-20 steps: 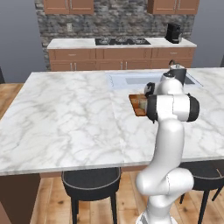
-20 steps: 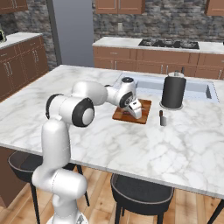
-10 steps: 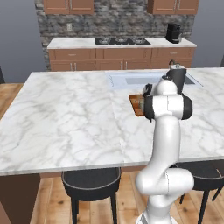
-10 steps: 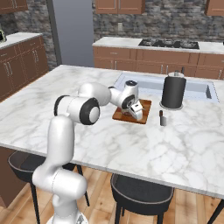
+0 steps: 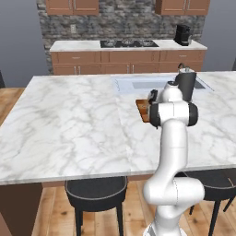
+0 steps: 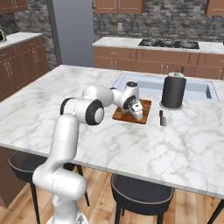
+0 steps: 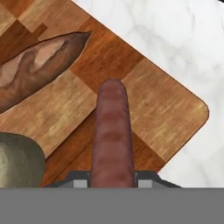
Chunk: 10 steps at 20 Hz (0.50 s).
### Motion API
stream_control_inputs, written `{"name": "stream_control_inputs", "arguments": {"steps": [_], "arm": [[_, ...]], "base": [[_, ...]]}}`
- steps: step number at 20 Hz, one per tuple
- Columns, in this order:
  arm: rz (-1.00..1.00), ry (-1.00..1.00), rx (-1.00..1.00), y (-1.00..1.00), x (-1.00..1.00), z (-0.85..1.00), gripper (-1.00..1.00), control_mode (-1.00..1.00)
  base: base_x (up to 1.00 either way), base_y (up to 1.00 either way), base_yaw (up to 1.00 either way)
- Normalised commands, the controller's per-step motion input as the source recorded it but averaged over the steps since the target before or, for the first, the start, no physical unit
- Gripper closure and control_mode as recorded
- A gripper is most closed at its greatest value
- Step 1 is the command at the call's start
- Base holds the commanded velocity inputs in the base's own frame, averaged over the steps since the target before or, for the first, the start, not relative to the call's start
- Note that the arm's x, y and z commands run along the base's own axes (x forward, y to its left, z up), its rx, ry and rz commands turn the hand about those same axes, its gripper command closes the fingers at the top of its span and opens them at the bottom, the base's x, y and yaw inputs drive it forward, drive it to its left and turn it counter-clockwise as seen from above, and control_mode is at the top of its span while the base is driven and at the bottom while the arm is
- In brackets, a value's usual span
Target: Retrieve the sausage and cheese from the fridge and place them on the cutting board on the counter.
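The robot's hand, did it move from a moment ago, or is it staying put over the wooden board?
No, hardly at all. In the right base view the hand sits over the same spot of the cutting board, left of the dark canister, gripping the sausage. Only the elbow swung.

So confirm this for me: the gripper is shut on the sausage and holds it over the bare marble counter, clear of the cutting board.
Not quite. The gripper is shut on the sausage, but holds it over the cutting board, not over the bare counter. The hand view shows wood beneath the sausage.
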Motion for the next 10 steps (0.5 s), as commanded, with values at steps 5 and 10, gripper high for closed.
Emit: {"name": "stream_control_inputs", "arguments": {"steps": [5,10], "arm": [[-0.03,0.00,0.00,0.00,0.23,-0.16,1.00,-1.00],[-0.03,0.00,0.01,-0.01,0.00,-0.12,1.00,-1.00]], "base": [[0.00,0.00,0.00],[0.00,0.00,0.00]]}}
